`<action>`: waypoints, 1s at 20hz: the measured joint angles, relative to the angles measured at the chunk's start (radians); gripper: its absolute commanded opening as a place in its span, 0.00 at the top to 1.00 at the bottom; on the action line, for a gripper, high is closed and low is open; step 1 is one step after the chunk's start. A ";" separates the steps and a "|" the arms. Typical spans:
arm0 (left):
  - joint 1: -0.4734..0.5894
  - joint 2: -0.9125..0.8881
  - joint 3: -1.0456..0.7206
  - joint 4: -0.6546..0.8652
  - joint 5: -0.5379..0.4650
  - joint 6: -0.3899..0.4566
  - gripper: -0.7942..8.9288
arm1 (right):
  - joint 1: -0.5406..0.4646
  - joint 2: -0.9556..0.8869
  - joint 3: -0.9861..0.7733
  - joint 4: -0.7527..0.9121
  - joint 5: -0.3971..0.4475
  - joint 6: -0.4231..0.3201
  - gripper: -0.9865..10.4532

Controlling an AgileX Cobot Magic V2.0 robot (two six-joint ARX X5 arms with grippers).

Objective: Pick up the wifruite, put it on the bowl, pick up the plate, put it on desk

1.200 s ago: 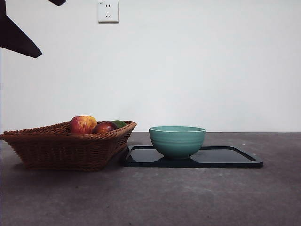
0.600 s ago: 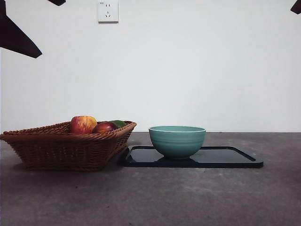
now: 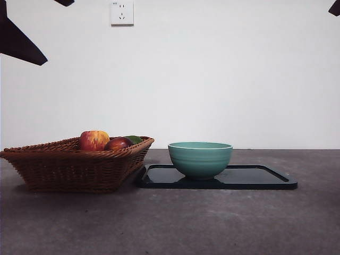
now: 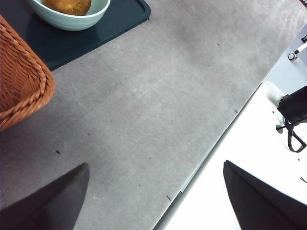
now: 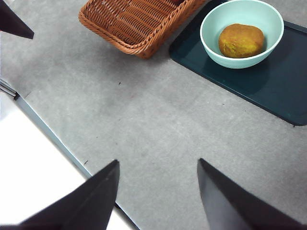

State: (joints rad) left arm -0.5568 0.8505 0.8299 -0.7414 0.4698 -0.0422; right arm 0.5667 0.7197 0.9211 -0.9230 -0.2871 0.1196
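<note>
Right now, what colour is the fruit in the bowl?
Dull brown-orange; the wifruite shows best in the right wrist view, inside the mint-teal bowl.

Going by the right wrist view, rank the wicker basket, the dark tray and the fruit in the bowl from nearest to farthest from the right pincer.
From the right pincer, open above bare desk:
1. Dark tray: its near edge is closest, on one side.
2. Wicker basket: its corner is a little farther, on the other side; close to the tray's rank.
3. Wifruite: farthest, inside the bowl on the tray.
</note>
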 measured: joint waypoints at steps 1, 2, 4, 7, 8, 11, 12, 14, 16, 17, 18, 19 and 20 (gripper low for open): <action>0.000 0.000 0.000 0.009 0.000 0.000 0.48 | 0.000 0.000 0.000 0.000 0.000 0.000 0.69; 0.000 0.000 0.000 0.022 0.000 0.000 0.48 | 0.000 0.000 0.000 0.000 0.000 0.000 0.69; 0.000 0.000 0.000 0.045 0.000 0.000 0.48 | 0.000 0.000 0.000 0.000 0.000 0.000 0.69; 0.000 0.026 0.021 0.071 -0.003 0.000 0.48 | 0.000 0.000 0.000 0.000 0.000 0.000 0.69; 0.000 0.052 0.049 0.074 -0.021 0.006 0.48 | 0.000 0.000 0.000 0.000 0.000 0.000 0.69; 0.000 0.161 0.167 0.083 -0.054 0.045 0.48 | 0.000 0.000 0.000 0.000 0.000 0.000 0.69; 0.000 0.210 0.213 0.083 -0.054 0.060 0.48 | 0.000 0.000 0.000 0.000 0.000 0.000 0.69; 0.000 0.320 0.315 0.084 -0.055 0.095 0.48 | 0.000 0.000 0.000 -0.002 0.000 0.000 0.69; 0.000 0.438 0.420 0.085 -0.055 0.129 0.48 | 0.000 0.000 0.000 -0.015 -0.001 0.000 0.69; 0.000 0.494 0.469 0.085 -0.055 0.142 0.48 | 0.000 0.000 0.000 -0.025 -0.001 0.000 0.69; 0.000 0.551 0.520 0.086 -0.055 0.158 0.48 | 0.000 0.000 0.000 -0.040 -0.001 0.000 0.69; 0.000 0.606 0.568 0.087 -0.056 0.171 0.48 | 0.000 0.000 0.000 -0.058 -0.002 0.000 0.69; 0.000 0.658 0.611 0.087 -0.056 0.187 0.48 | 0.000 -0.001 0.000 -0.077 -0.002 0.000 0.69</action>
State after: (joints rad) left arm -0.5571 1.5082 1.4410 -0.6544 0.4141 0.1452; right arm 0.5667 0.7189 0.9211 -1.0004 -0.2886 0.1196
